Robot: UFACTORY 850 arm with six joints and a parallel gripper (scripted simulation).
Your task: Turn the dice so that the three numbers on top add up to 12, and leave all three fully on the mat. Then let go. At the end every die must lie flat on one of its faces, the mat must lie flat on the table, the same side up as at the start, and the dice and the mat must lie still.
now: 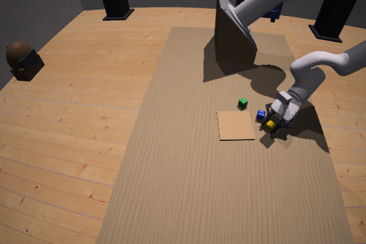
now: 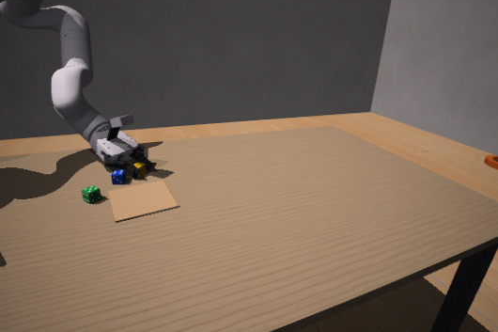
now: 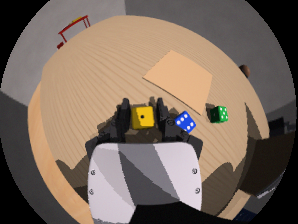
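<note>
Dice come first in the top view. The green die [image 1: 243, 102] sits on the table [image 1: 193, 183] just beyond the far edge of the mat [image 1: 236, 125]. The blue die [image 1: 261, 115] lies off the mat's right edge, near its far corner. The yellow die [image 1: 270, 126] is a little further right, between the dark fingers of the gripper [image 1: 273, 124]. None of the three is on the mat, which lies flat with nothing on it. The white arm [image 1: 307, 72] reaches down at a low slant from the right, casting a broad shadow across the wood.

From the exterior view the gripper [image 2: 141, 166] is tipped nearly level with the table, its tips pointing toward the mat [image 2: 143, 199]. The yellow die [image 2: 139, 167] shows at those tips, with the blue die [image 2: 117, 176] just beside it and the green die [image 2: 91, 194] further left. I cannot tell whether the yellow die rests on the table or hangs a hair above it.

In the wrist view, the yellow die [image 3: 141, 117] stands between the two fingers, showing a face with a single dark pip (its top face cannot be read from here). The jaws stand about half open, wider than the die, so the gripper [image 3: 141, 112] brackets it loosely rather than pinching it. The blue die [image 3: 185, 121] is just right of the right finger, and the green die [image 3: 217, 113] and mat [image 3: 180, 78] lie beyond.
</note>
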